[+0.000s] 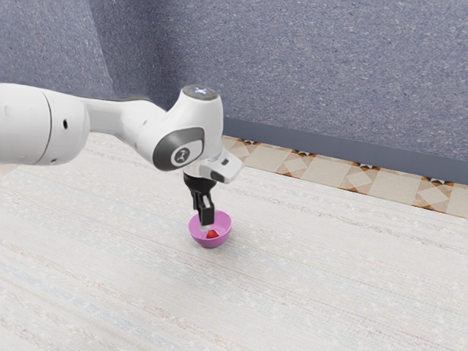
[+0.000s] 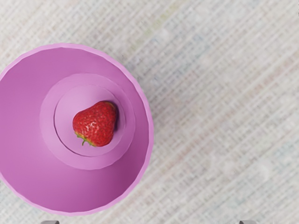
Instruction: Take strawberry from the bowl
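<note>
Our gripper (image 1: pixel 202 219) spread wide over the bowl (image 2: pixel 23 102); strawberry (image 2: pixel 96 123) below, on the bowl's floor, seemingly off the gripper's midline; we should centre first, descend clear of the rim, squeeze lightly.

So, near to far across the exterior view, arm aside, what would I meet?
Round pink bowl with a red strawberry in it, beige-and-brown patterned tile floor, smooth grey-blue skirting board, speckled grey-blue wall.
</note>
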### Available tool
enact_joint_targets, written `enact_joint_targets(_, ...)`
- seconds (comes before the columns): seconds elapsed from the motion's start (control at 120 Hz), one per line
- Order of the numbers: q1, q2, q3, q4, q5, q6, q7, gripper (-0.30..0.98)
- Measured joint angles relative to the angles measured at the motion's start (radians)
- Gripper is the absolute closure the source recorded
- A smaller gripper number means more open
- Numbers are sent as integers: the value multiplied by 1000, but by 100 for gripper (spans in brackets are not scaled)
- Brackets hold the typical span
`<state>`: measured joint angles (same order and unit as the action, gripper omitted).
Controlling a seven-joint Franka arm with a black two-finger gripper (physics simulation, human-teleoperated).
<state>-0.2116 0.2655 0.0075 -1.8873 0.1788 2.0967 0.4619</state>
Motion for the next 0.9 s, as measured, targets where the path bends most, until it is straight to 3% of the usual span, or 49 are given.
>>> enact_joint_targets(0.233,22,89,0,53,4,55,127,25)
enact_joint_targets(0.9,67,169,-1,53,-45,187,430,27)
